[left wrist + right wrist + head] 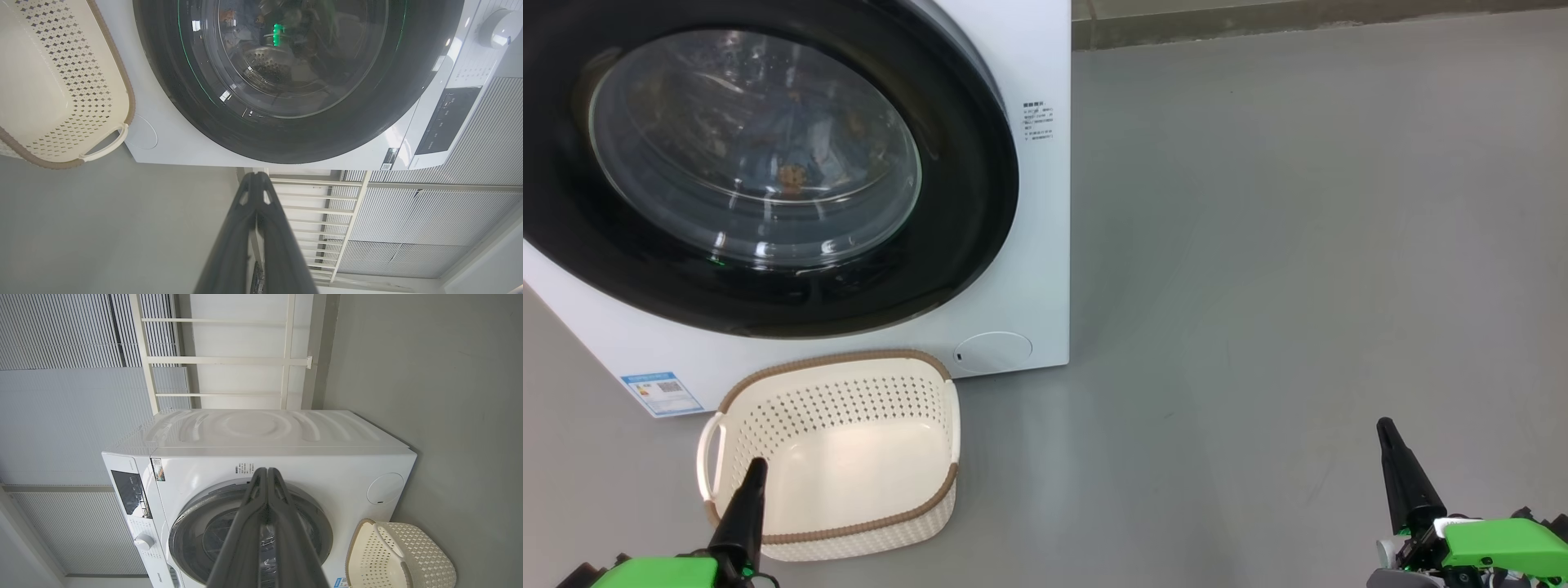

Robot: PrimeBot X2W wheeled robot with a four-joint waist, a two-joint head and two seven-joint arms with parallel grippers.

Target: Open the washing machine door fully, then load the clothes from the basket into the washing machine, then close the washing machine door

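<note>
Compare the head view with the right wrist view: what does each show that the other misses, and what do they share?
Head view, of the two: the left gripper, shut, and the bare bottom of the basket. Right wrist view, of the two: the ribbed side of the washing machine, its control panel and dial, and a white rack behind. Both: the washing machine door, apparently closed, the basket before the machine, the round flap, and the right gripper, shut.

You can read no text here. Washing machine [1045, 245], white front: small dark print block [1037, 121], too fine to read. Blue label sticker [662, 394] at the lower corner, blurred. QR sticker [390, 159] beside the control panel [445, 120], unreadable.
</note>
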